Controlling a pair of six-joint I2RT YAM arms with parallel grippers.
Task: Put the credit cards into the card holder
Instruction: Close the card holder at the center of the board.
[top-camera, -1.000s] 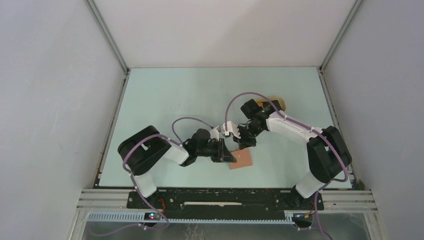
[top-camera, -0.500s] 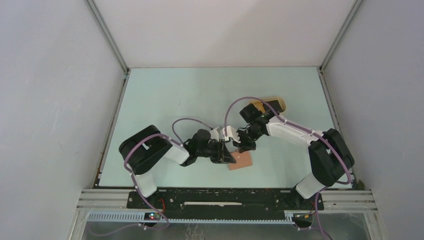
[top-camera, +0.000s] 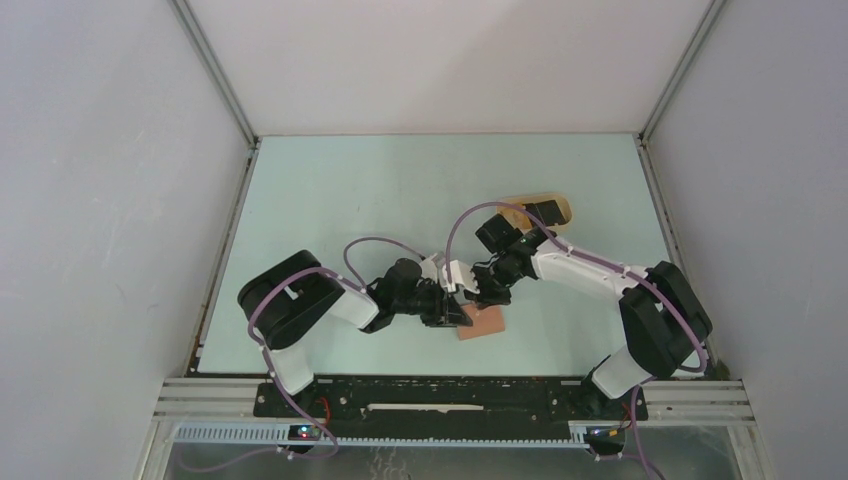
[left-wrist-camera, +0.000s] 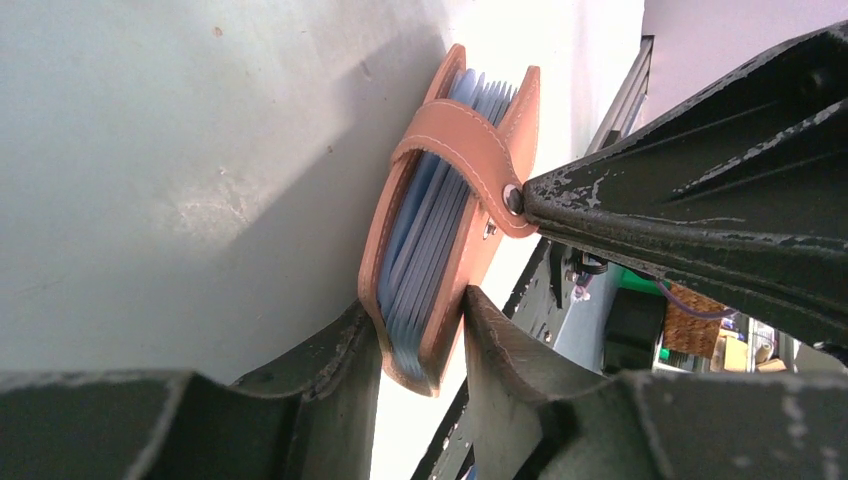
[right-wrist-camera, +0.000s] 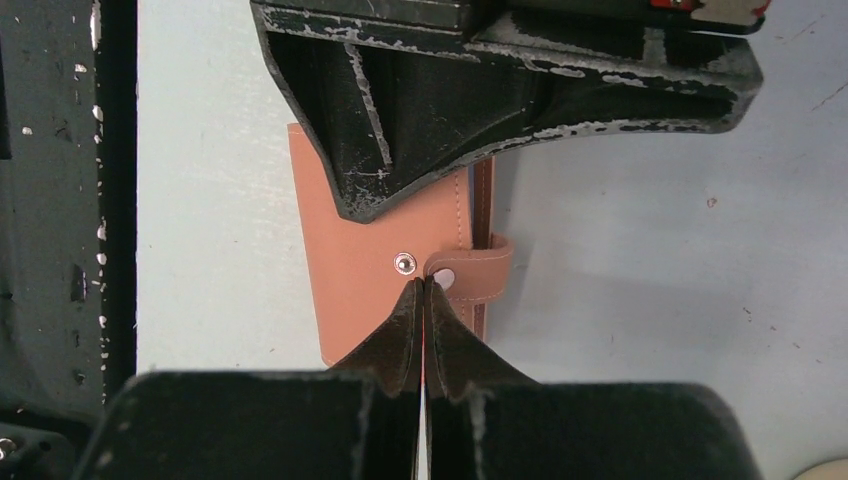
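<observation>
A pale green tabletop (top-camera: 380, 190) seen from above, with two robot arms meeting near its middle, toward the near edge. Between them lies the card holder (top-camera: 487, 322), a reddish-brown wallet. The left end effector (top-camera: 460, 313) grasps one end of it, a finger pressed against each outer cover. Up close, the wallet lies flat, fanned slightly apart, showing pale blue sleeves (left-wrist-camera: 430, 240) inside. The right end effector (right-wrist-camera: 424, 285) is clenched, with its fingertips together against the snap on the wallet's strap (right-wrist-camera: 478, 272). A tan oval tray (top-camera: 566, 210) sits farther back and to the right, well apart from the wallet.
</observation>
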